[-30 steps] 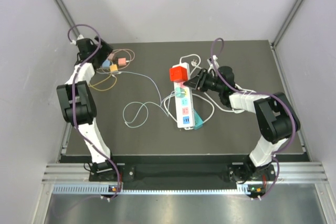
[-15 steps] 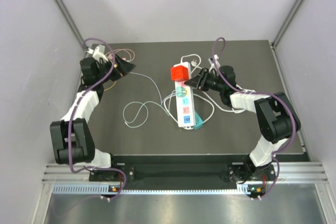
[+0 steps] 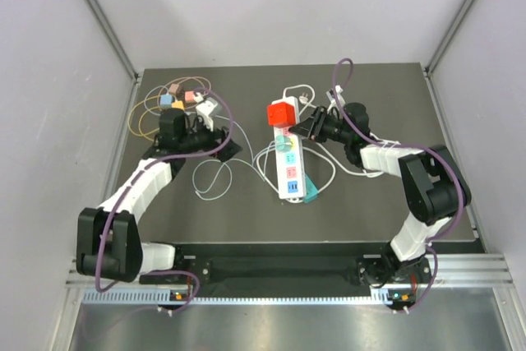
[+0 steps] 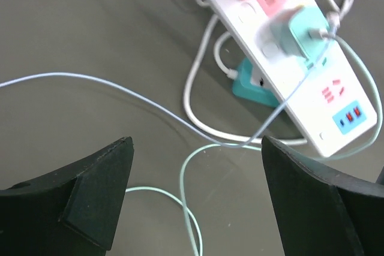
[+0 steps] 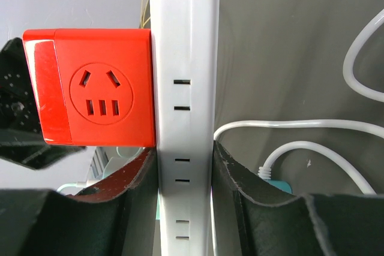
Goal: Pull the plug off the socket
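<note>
far left, back of the surface (image 3: 246,219): pile of looped cables and small coloured chargers (image 3: 182,98), well apart from the strip, looks like spare clutter

left hand (image 3: 220,144): wide open, holding nothing, well above the surface and aimed right at the strip. wrist view shows its fingers (image 4: 90,190) spread with only a thin pale cable (image 4: 183,175) lying between them. my read: this is the pulling hand, on approach and not yet at a plug

centre: white power strip (image 3: 288,166) runs near-to-far. red cube adapter (image 3: 282,113) sits at the far end, teal plug (image 4: 298,30) just beside it on the near side with a thin lead coming out. both look fully seated, so nothing is pulled yet. task line doesn't say which one; I'd guess teal, since the left wrist view is lined up on it. teal block (image 4: 255,85) pokes out from under the strip's edge, can't tell what it is

right hand (image 5: 186,166): closed on the power strip, a jaw on each side, just beside the red cube. can't tell which faces it pinches. reason seems plain: the strip is loose and light and would lift with the plug, so it's clamped close to the sockets

next move needs a square grip across the plug body and a pull straight off the strip face. risks: snagging the thin lead, or the strip twisting in the clamp
</note>
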Controlling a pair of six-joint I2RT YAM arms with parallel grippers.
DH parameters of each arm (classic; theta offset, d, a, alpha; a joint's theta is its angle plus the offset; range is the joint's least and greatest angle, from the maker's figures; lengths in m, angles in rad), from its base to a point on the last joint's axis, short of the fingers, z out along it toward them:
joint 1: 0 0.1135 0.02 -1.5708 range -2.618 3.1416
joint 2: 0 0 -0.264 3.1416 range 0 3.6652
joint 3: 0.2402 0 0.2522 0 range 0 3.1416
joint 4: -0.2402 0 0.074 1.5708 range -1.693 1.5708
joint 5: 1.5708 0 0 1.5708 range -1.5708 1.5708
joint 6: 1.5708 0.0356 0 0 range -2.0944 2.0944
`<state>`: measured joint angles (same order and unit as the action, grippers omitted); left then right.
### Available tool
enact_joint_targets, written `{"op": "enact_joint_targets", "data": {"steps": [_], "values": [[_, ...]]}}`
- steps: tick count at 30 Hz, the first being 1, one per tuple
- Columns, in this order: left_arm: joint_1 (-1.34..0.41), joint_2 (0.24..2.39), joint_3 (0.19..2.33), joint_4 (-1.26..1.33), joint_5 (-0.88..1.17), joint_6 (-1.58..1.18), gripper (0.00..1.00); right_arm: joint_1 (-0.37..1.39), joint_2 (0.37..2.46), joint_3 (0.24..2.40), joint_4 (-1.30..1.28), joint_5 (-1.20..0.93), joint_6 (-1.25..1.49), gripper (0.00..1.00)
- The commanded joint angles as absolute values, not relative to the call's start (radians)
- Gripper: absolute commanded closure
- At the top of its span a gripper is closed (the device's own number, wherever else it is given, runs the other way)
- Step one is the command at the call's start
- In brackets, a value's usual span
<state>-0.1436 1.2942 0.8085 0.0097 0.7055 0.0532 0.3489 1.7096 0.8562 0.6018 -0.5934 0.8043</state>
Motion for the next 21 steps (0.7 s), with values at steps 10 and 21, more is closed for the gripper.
{"op": "enact_joint_targets", "data": {"steps": [10,21], "values": [[-0.302,1.400,0.857,-0.025,0.822,0.322,0.21,0.337,1.631,0.899,0.747,-0.624,0.833,1.00],[-0.405,1.520,0.910,-0.008,0.738,0.322,0.89,0.337,1.634,0.899,0.750,-0.624,0.839,1.00]]}}
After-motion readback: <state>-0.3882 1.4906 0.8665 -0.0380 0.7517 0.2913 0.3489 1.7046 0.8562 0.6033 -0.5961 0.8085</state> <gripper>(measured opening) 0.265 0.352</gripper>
